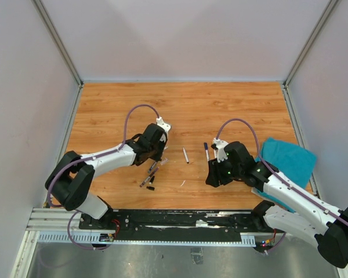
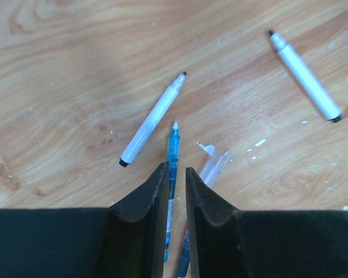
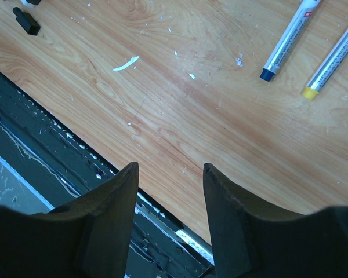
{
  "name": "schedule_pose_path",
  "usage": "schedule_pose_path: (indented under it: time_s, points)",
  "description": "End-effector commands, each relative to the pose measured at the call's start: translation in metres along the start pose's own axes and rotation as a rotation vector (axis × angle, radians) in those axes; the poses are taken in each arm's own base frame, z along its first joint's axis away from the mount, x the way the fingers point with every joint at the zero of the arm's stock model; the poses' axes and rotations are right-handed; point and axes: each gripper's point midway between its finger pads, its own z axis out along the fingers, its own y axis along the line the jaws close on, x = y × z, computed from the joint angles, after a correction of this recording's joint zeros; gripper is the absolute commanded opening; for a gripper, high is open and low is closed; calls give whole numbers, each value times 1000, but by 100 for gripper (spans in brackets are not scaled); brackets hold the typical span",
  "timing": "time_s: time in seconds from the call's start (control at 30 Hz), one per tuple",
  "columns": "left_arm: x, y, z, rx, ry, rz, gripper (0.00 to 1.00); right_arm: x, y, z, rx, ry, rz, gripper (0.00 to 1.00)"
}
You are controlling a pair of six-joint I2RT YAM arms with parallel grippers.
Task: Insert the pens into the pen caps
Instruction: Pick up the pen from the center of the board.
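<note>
In the left wrist view a blue see-through pen (image 2: 173, 147) lies on the wood between the jaws of my left gripper (image 2: 175, 172). The jaws stand a narrow gap apart; the pen lies against the left finger, with wood showing on its right. A white pen (image 2: 153, 120) lies to the left, another white pen (image 2: 305, 75) at far right, and a clear pen (image 2: 214, 165) runs under the right finger. From above, my left gripper (image 1: 153, 159) is over this pile. My right gripper (image 3: 169, 174) is open and empty above the table's front edge. A black cap (image 3: 26, 22) lies far left.
Two pens, one blue-ended (image 3: 287, 40) and one yellow-ended (image 3: 333, 55), lie ahead of the right gripper. A white scrap (image 3: 126, 63) lies on the wood. A teal cloth (image 1: 287, 162) lies at right. A black rail (image 1: 180, 223) runs along the near edge.
</note>
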Motion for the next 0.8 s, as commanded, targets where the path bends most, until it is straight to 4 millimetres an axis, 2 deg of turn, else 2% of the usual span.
schedule_pose_path:
  time_s: [0.0,0.13,0.2,0.33,0.6,0.77]
  points:
    - [-30,-9,-18,50,-122,11,22,1,0,-3,5,-1,-16,49]
    - [-31,-10,-20,53,-125,8,24,-2,0,-5,9,-25,-15,49]
    - [-25,-6,-17,28,-102,7,31,-2,0,-5,7,-24,-14,50]
    - [-12,-1,-10,-5,-53,-3,34,1,0,-4,6,-10,-15,50]
    - [10,1,1,-24,39,-5,35,1,1,-3,1,-3,-15,50]
    - [16,5,8,-49,71,2,33,1,0,-3,3,0,-17,50]
